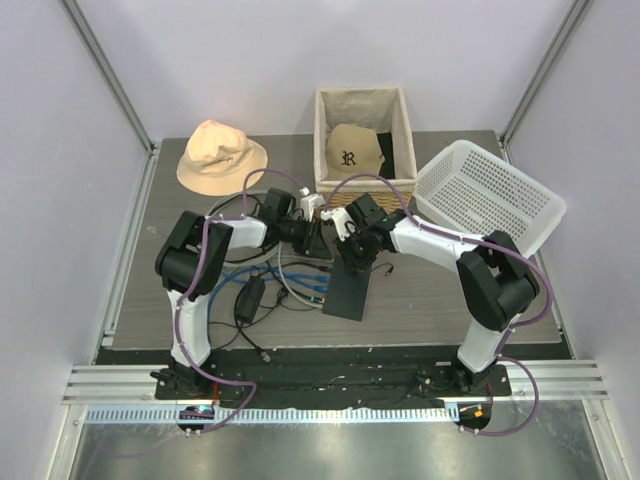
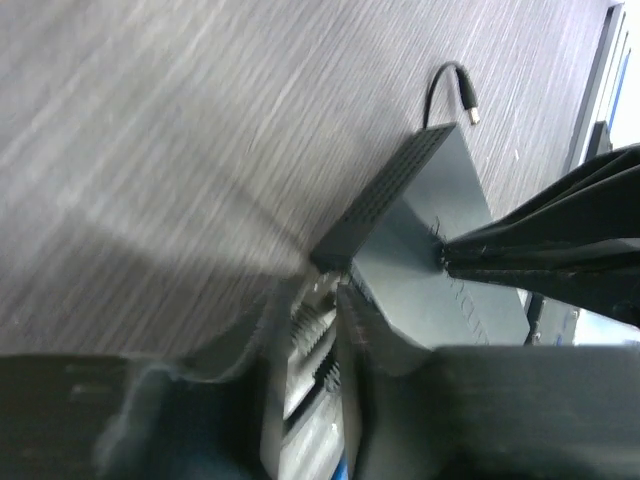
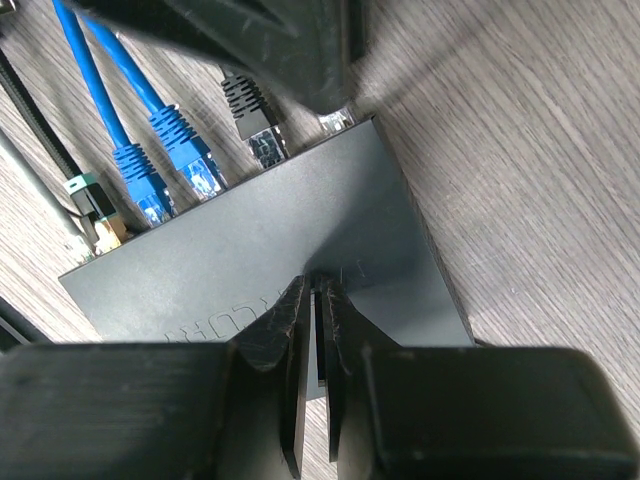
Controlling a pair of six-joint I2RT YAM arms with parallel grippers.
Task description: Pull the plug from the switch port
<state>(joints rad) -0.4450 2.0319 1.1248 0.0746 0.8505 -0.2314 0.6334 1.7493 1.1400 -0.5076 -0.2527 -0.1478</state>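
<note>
Bright, even light fills the overhead view. The left wrist view smears the grey wood-grain tabletop (image 2: 150,120); a soft shadow lies left of the flat dark-grey switch (image 2: 420,250).

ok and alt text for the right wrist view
The right gripper, fingers shut, presses on the dark switch. At its far edge lie two blue cables and a black plug; the left gripper grips a clear plug.

The worktop (image 1: 430,300) is matt grey with a streaky wood-grain look. The switch (image 3: 290,250) has a smooth, matt dark-grey casing. The plug (image 3: 337,120) at its edge is clear glossy plastic, and the blue cables (image 3: 150,170) are smooth plastic with ribbed boots. At the far edge, the bucket hat (image 1: 220,152) and cap (image 1: 352,150) are cloth. The basket (image 1: 490,195) at the far right corner is white plastic lattice.
</note>
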